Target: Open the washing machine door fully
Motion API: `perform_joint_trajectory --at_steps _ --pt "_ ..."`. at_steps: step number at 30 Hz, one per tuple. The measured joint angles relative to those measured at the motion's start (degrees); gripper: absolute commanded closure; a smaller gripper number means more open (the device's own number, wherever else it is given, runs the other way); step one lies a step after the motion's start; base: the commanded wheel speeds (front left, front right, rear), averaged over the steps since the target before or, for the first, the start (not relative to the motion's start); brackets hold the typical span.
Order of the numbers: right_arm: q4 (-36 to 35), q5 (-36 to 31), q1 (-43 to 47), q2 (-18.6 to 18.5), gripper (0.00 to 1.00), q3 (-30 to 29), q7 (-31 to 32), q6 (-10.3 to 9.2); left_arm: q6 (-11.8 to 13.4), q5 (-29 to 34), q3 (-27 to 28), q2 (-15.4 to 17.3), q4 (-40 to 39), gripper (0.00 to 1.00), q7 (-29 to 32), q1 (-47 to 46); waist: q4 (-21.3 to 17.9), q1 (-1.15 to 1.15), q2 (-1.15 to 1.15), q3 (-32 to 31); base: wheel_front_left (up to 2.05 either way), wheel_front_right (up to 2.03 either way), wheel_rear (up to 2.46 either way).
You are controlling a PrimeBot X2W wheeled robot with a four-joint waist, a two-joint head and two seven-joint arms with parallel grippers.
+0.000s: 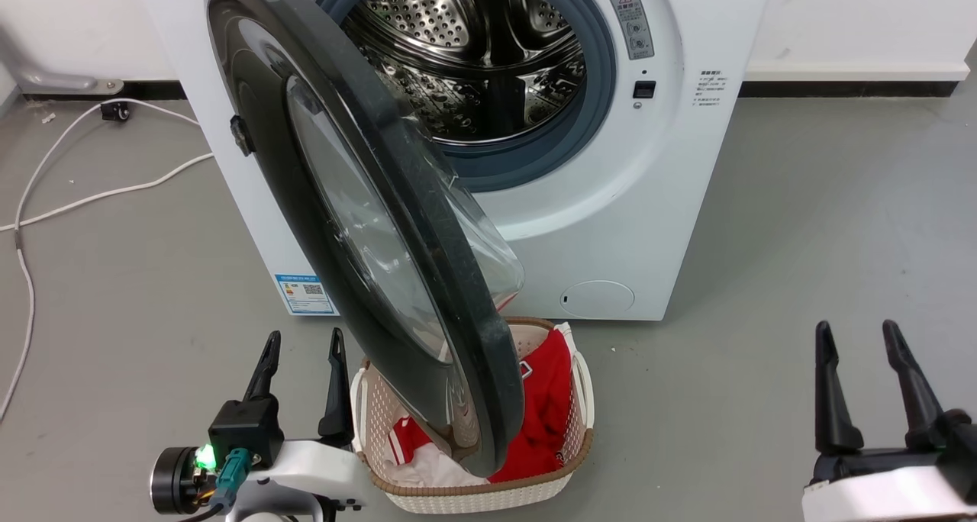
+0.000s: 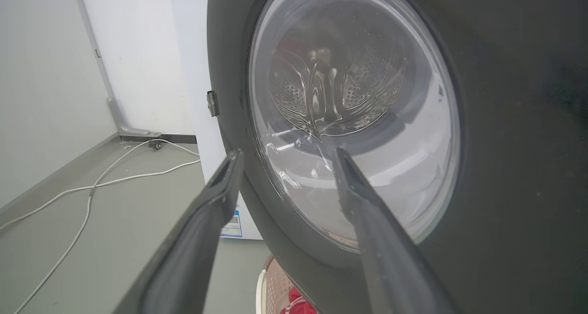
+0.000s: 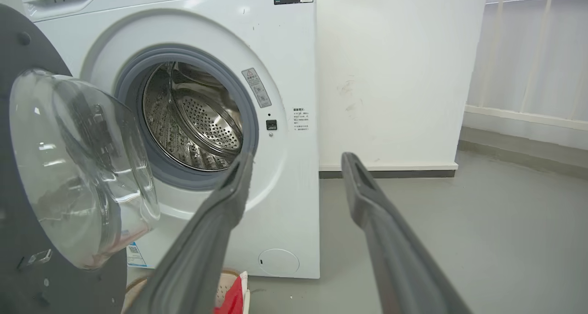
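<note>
Released and empty at lower left: left pincer [image 1: 299, 381], just beside the washing machine door [image 1: 366, 224], likely poised to push it wider. Right pincer [image 1: 866, 388], also released, idle at lower right. Door at centre, partly swung from the washing machine [image 1: 611, 224], hiding part of the laundry basket [image 1: 473, 495]. Drum top cut off.

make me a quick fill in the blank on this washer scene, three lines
1. The washing machine door stands partly ____, with the steel drum showing behind it.
2. The beige laundry basket holds a ____ garment.
3. The left gripper and the right gripper both hold ____.
Missing words: open; red; nothing.
</note>
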Motion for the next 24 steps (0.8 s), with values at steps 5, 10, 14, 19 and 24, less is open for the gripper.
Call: perform_joint_trajectory --at_steps 5,10,14,19,24 --pt "-2.0 -2.9 3.0 0.3 0.00 1.2 0.7 0.00 -0.1 0.4 0.3 0.0 0.0 0.00 0.0 0.2 0.1 0.00 0.00 -0.2 0.00 0.00 0.00" --pt "-2.2 -3.6 4.9 0.5 0.00 1.8 1.0 0.00 -0.4 0.5 0.5 0.0 0.0 0.00 0.0 0.2 0.2 0.00 0.00 -0.5 0.00 0.00 0.00" --pt "-2.2 -2.9 5.9 0.5 0.00 2.2 1.1 0.00 -0.5 0.5 0.7 0.0 0.0 0.00 0.0 0.3 0.2 0.00 0.00 -0.8 0.00 0.00 0.00" --pt "-1.8 -2.4 6.4 0.5 0.00 2.8 1.1 0.00 -0.5 0.5 0.9 0.0 0.0 0.00 0.0 0.5 0.0 0.00 0.00 -1.0 0.00 0.00 0.00" --pt "-1.6 -1.9 6.4 0.5 0.00 2.8 1.2 0.00 -0.8 0.6 1.1 0.0 0.1 0.00 0.0 0.6 -0.1 0.00 0.00 -1.0 0.00 0.00 0.00"
